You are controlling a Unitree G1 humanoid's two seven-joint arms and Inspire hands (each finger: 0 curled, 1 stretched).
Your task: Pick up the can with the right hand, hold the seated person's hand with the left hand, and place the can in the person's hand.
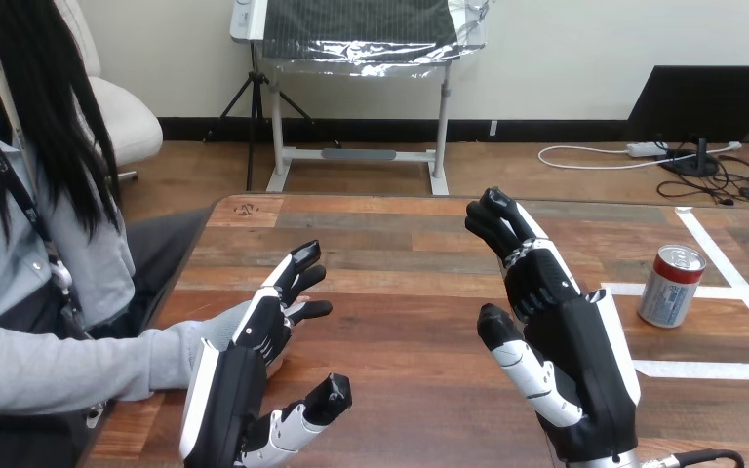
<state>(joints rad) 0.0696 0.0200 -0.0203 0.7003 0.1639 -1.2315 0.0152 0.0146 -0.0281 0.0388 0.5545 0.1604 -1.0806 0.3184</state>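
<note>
So the can (671, 285) is standing upright on the counter (400, 253) with nothing touching it. It sits inside a corner of white tape lines (702, 369): one strip runs just behind it and another lies a bit in front of it.

The right robot hand (575, 361) is well to the left of the can and clear of it, raised off the wood with the palm side facing left. Its fingers (507, 229) point up and away and only bend a little at the tips. The thumb sticks out toward the left, so it's wide open and holding nothing.

The left robot hand (234, 390) is much farther left of the can, down near the counter's left edge. Its fingers are stretched out pretty straight and fanned, with the thumb splayed to the side, so it's open too.

A person's grey sleeve (156, 356) comes in from the far side, away from the can, and ends right at that left robot hand. The person's hand is mostly hidden behind it, so I can't tell if the two actually touch.
</note>
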